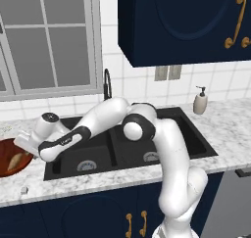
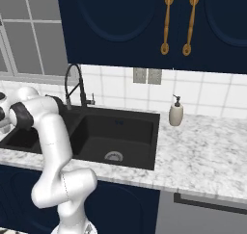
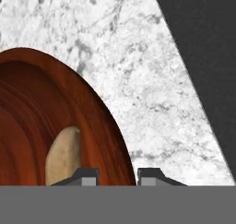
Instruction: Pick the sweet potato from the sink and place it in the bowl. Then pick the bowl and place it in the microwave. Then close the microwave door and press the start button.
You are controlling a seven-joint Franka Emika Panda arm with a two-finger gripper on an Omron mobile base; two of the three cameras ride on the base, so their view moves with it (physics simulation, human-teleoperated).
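The reddish-brown bowl (image 1: 7, 172) (image 3: 55, 94) rests on the marble counter left of the black sink (image 1: 196, 134) (image 2: 140, 132). Inside it lies the tan sweet potato (image 1: 16, 159) (image 3: 62, 156). My gripper (image 1: 24, 150) (image 3: 117, 176) hangs at the bowl's right rim, reached out leftward across the sink. In the hand view one fingertip (image 3: 85, 174) is inside the bowl beside the potato and the other is outside over the counter. The rim wall fills the gap between them, so the gripper is shut on the bowl. The microwave and its door are out of view.
A dark curved faucet (image 1: 107, 83) (image 2: 75, 84) rises behind the sink. A soap dispenser (image 1: 200, 101) (image 2: 176, 113) stands on the counter to the right. Navy wall cabinets (image 1: 186, 21) hang overhead, and a window (image 1: 46, 41) sits behind the bowl's end of the counter.
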